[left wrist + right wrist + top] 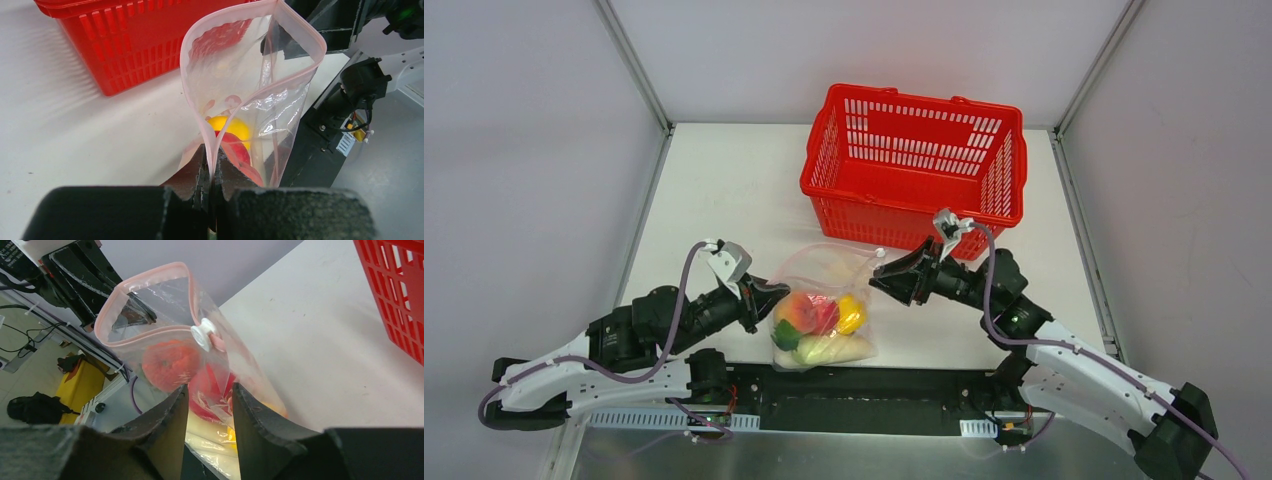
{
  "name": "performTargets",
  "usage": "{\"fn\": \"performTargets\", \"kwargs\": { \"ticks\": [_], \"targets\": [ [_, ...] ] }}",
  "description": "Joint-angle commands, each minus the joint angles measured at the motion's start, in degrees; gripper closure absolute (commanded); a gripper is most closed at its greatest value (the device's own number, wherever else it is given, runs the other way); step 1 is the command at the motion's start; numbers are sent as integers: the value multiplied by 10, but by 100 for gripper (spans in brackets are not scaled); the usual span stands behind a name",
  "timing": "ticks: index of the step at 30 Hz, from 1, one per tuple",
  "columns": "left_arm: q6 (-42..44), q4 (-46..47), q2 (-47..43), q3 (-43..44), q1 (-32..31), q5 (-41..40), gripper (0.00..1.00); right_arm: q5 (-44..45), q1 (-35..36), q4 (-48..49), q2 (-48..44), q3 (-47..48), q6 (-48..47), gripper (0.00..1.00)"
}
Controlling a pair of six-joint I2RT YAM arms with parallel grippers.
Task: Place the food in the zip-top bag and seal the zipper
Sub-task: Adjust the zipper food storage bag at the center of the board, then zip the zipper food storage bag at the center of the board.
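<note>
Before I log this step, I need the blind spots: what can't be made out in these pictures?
- Count of food: pieces overlap inside the bag, every view.
- Zipper corner, left wrist view: hidden inside the shut left pincer.
- Right pincer touching the bag: unclear; top view too small.
- Basket floor: near wall hides part, top view.

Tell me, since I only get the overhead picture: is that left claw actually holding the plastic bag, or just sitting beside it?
Observer: Holding it. The left wrist camera shows the left gripper pinched shut on the zipper of the zip-top bag.
Operator: Is the bag sealed?
Observer: No. From there its mouth gapes in a wide loop.
Operator: What is the right claw doing?
Observer: The right gripper is open, and a white slider sits on the strip ahead of its fingertips, not between them.
</note>
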Motion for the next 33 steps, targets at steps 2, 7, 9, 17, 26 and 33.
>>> {"fn": "performTargets", "kwargs": {
  "ticks": [2,7,9,17,26,33],
  "targets": [
    [-11,51,0,1,4,18,100,-46,-3,111,36,3,44,67],
    [-16,54,8,2,4,19,100,-13,-3,119,31,-10,48,81],
    [-19,55,9,1,4,18,100,0,-4,115,22,-14,45,91],
    [48,67,16,66,3,-12,100,67,-4,-105,-47,66,10,100],
    [53,-25,166,187,3,192,100,228,-4,-287,6,131,-17,100],
    [-11,-71,190,171,4,-24,100,19,-4,-126,63,107,18,100]
  ]
}}
